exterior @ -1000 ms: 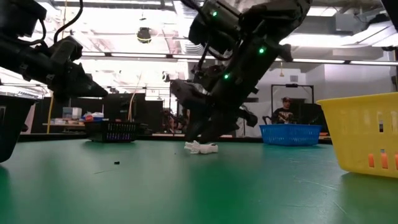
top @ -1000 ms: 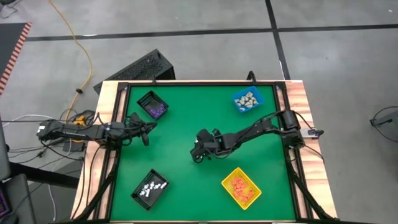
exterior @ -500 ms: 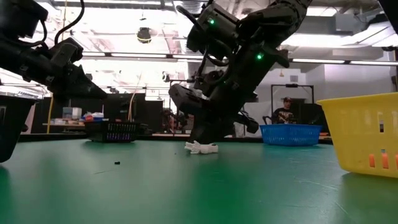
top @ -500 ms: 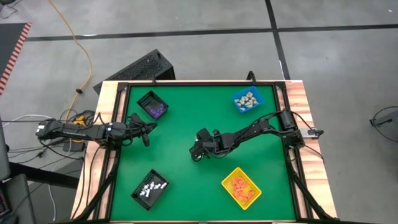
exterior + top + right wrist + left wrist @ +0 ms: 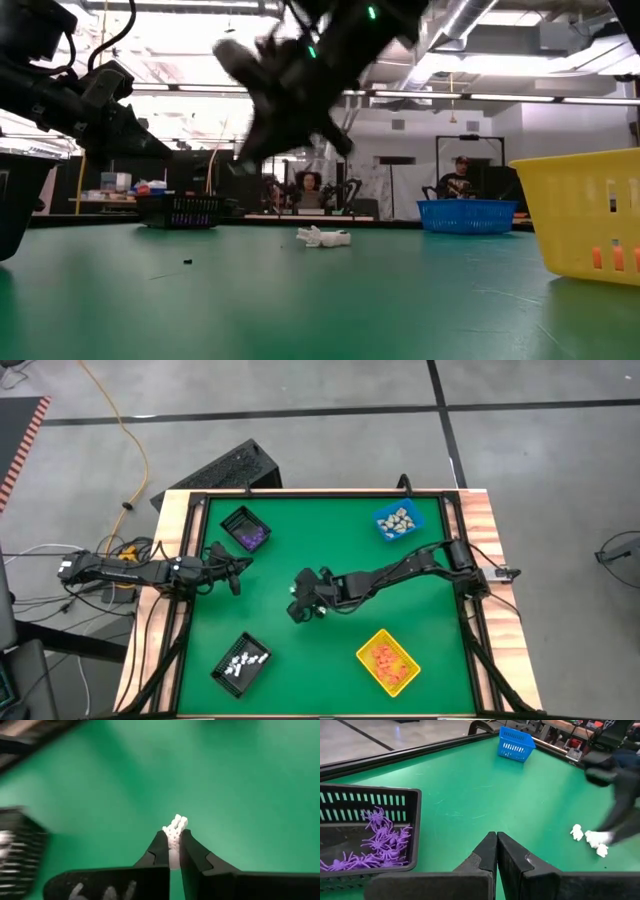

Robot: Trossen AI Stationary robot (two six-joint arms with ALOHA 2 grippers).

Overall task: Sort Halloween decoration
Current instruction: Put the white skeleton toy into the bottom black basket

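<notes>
Pinching 1 white skeleton piece [image 5: 174, 831] in our right hand [image 5: 172, 851], we hold it above the bench [image 5: 300, 550], presumably bound for the black bin of white pieces [image 5: 241, 663], left hand [image 5: 496, 854] shut, waiting.

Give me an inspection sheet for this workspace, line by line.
Surface: green mat, small dark speck near its front.
Job's things: white pieces loose mid-table; purple ones in black bin; white in second black bin; orange in yellow bin; beige in blue bin.
Clutter: nothing seen.
Grippers: right gripper shut on a white piece, above the mat; left gripper shut, empty.
Cables: orange cord on floor.
Surroundings: people seated behind the table.
</notes>
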